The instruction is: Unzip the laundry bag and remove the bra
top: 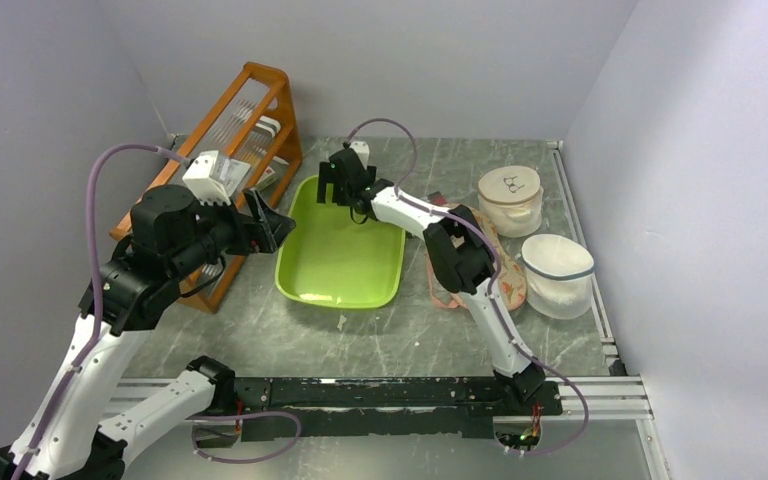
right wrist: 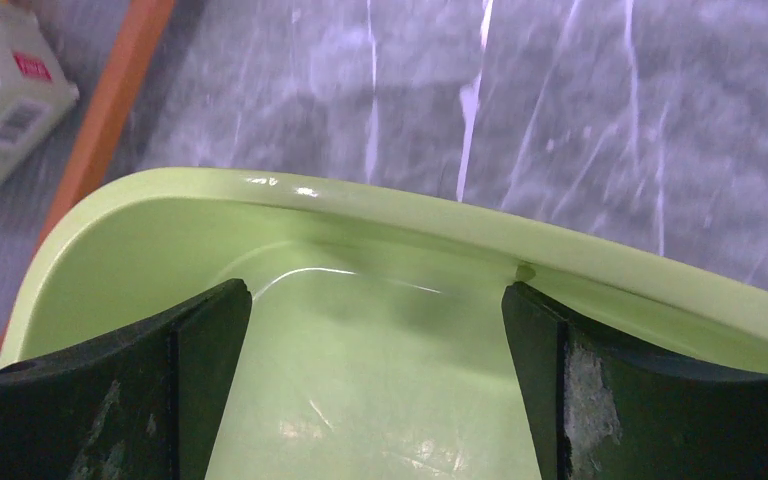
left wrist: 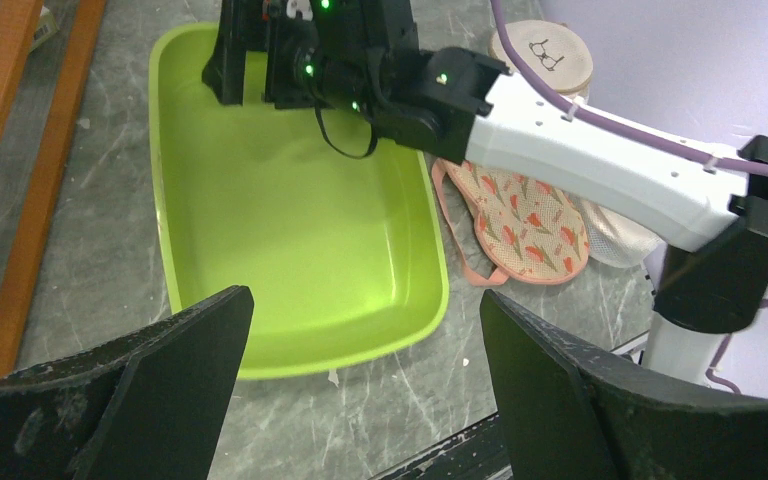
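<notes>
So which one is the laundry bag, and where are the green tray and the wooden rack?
laundry bag point(left wrist: 525, 218): left wrist view, middle of its printed fabric.
green tray point(top: 332, 268): top view, bare floor.
wooden rack point(top: 268, 72): top view, top rail.

The green tray point(top: 340, 272) is smooth, glossy plastic and catches bright highlights along its rim. Under it the table point(top: 410, 340) looks like grey veined stone with a dull sheen. The laundry bag point(left wrist: 525, 215) is soft, matt printed cloth. The rack point(top: 265, 71) is orange-brown wood with a slight shine. My jaws are matt black, scuffed pale in places.
</notes>
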Controlling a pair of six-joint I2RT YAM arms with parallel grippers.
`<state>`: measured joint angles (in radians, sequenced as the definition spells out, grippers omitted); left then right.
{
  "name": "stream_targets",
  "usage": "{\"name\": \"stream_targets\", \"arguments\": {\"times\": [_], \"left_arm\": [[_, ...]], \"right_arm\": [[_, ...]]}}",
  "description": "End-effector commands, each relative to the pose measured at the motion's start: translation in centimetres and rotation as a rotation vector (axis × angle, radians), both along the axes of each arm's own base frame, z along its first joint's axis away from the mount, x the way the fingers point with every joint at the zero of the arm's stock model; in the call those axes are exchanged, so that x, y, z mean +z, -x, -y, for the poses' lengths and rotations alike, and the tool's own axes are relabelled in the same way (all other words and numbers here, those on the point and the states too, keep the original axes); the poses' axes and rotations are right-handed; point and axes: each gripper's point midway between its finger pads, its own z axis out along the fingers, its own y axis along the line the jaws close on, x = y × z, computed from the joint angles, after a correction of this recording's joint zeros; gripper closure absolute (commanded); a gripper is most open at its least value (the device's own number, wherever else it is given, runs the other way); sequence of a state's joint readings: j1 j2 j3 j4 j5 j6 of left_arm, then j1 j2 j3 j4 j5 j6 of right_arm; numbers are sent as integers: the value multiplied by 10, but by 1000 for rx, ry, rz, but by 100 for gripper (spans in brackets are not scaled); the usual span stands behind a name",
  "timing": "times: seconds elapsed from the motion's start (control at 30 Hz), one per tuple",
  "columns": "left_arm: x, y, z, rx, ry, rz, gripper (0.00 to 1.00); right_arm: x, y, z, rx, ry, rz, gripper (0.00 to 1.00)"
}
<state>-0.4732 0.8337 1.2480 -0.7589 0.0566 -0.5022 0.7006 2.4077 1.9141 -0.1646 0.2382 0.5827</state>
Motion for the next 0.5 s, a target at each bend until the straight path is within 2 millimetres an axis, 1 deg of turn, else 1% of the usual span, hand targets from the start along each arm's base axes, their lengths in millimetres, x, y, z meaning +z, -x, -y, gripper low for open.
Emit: {"name": "stream_targets", "arguments": {"times": [0.0, 0.17, 0.2, 0.27, 0.37, 0.4, 0.47], "left_arm": [[1, 10, 0, -14, 14, -17, 4], [3, 10, 3, -23, 26, -22, 4], [2, 9, 4, -23, 27, -28, 4], [-1, 9, 6, -27, 30, -42, 4], [-6, 9, 8, -34, 40, -55, 4], [-8, 9, 9, -33, 45, -57, 4], [-11, 7, 10, -27, 54, -58, 4]], "right_arm": [[12, -40, 8, -39, -19, 34, 0], [21, -79, 12, -49, -58, 108, 0], [26, -83, 9, -35, -72, 114, 0], [43, -89, 5, -11, -100, 132, 0], [76, -83, 0, 45, -122, 155, 0], [91, -79, 1, 58, -128, 162, 0], [117, -64, 1, 109, -140, 161, 0]]}}
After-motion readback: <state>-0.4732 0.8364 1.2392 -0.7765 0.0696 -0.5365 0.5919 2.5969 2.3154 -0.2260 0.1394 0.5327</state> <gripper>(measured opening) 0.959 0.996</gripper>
